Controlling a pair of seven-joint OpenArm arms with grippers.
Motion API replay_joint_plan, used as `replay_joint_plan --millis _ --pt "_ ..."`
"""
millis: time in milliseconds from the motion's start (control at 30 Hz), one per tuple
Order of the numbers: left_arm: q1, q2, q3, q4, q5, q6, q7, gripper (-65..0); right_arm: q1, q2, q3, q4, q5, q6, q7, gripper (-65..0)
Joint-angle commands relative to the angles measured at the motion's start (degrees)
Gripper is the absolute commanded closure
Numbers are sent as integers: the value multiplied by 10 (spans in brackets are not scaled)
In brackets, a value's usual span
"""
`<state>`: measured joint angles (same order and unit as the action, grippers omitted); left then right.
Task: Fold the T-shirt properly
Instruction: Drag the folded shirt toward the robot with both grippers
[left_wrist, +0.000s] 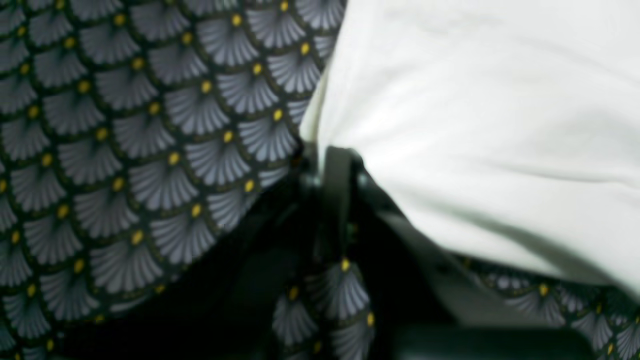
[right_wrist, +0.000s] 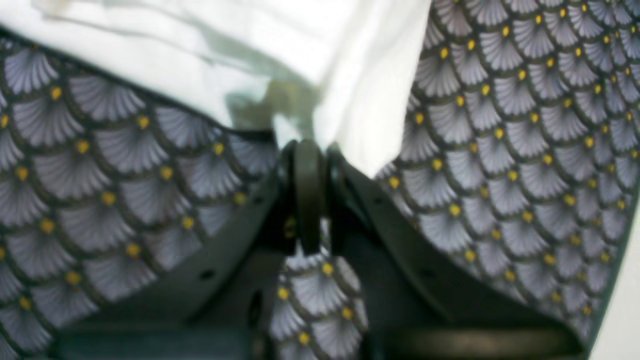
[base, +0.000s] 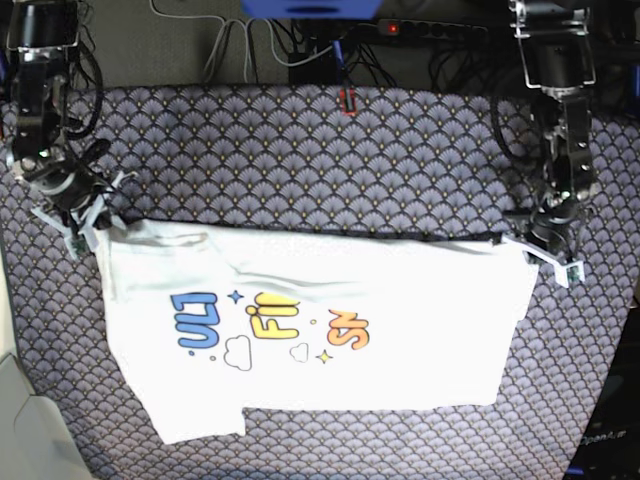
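1. Near, left wrist view: my left hand (left_wrist: 332, 160) is pressed together on a bunched corner of the T-shirt (left_wrist: 480, 125), at frame centre. The white cloth fans out to the upper right. I pinch at the very edge, I judge, so the fold can be carried without dragging the middle.

2. Near, right wrist view: my right hand (right_wrist: 310, 150) is likewise pinching the T-shirt (right_wrist: 350, 90), whose cloth gathers just above the fingertips. Blurred, but no gap shows between the jaws.

3. Further, base view: the T-shirt (base: 310, 330) lies across the middle of the desk (base: 300, 150), print up. Its far edge is stretched straight between the right hand (base: 85, 228) at mid left and the left hand (base: 548, 250) at mid right. One hand on each far corner keeps that edge taut, which suits a fold toward the near side.

4. The far part of the shirt looks already doubled, with only parts of the lettering showing.

5. Far, top of frame: cables (base: 300, 40) behind the desk, well clear.
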<state>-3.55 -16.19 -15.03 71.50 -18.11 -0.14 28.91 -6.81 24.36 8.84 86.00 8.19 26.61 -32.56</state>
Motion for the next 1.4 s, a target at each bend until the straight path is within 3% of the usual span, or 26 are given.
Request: replay_joint_plan --millis 0,133,333,600,833,1067,1367 --pt "-4 -14 -4 15 2 3 -11 -12 3 9 4 11 3 1 9 0" --pt "8 -30 -5 26 -2 3 17 -12 3 25 4 10 3 1 9 0" --pt "47 -28 -44 84 0 3 22 -12 -21 38 6 27 4 1 9 0" --pt "74 -32 -53 114 1 3 60 -12 -73 39 6 92 5 1 10 0" --pt "120 -32 -53 165 2 3 61 -12 -120 50 7 122 5 1 10 0" --pt "151 -32 -102 179 2 2 62 -12 -172 51 36 122 5 1 68 0" --pt "206 -46 -114 220 -1 2 62 -12 -208 51 50 122 5 1 75 0"
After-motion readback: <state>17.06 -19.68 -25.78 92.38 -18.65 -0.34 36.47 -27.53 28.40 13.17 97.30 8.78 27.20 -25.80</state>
